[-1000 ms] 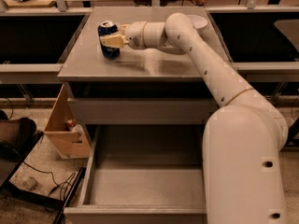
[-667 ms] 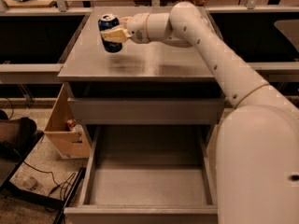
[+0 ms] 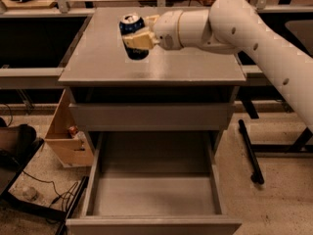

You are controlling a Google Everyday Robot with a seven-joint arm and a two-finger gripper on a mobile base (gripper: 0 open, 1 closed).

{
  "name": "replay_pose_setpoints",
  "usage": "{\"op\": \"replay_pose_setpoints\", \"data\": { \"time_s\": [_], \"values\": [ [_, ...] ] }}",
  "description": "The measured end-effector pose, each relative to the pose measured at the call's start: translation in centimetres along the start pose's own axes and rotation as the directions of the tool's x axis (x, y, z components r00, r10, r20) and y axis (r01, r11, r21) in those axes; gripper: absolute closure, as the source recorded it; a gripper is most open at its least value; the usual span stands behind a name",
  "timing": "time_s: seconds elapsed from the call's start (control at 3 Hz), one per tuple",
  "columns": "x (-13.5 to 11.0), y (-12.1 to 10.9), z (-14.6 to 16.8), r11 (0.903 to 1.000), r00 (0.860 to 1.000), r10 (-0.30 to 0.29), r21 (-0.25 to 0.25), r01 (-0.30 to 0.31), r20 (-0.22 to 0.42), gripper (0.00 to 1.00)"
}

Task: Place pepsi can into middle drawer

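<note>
The pepsi can, dark blue with a silver top, is held in my gripper, which is shut on its side. The can hangs just above the grey cabinet top, near its back left part, and casts a shadow below it. My white arm reaches in from the right. The middle drawer is pulled out below, toward the camera, an open grey tray with nothing in it.
A shut grey drawer front sits between the cabinet top and the open drawer. A wooden box stands on the floor at the left. Cables and dark bags lie at lower left. A black bar lies on the right floor.
The gripper has lifted the can off the cabinet top and carried it slightly right and toward the front.
</note>
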State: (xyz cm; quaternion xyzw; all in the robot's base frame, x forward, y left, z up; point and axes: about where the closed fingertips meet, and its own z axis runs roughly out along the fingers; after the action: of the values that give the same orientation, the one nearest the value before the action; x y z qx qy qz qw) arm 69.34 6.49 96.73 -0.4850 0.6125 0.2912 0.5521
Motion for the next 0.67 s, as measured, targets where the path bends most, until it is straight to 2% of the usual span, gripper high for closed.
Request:
{"op": "replay_pose_setpoints", "data": {
  "time_s": [0.33,0.67],
  "values": [
    [1.9,3.7,-4.9,0.9986,0.998,0.033,0.043,-0.031,-0.047,1.00],
    [9.5,9.4,-8.2,0.9950,0.991,0.096,0.039,-0.092,-0.097,1.00]
  ]
}}
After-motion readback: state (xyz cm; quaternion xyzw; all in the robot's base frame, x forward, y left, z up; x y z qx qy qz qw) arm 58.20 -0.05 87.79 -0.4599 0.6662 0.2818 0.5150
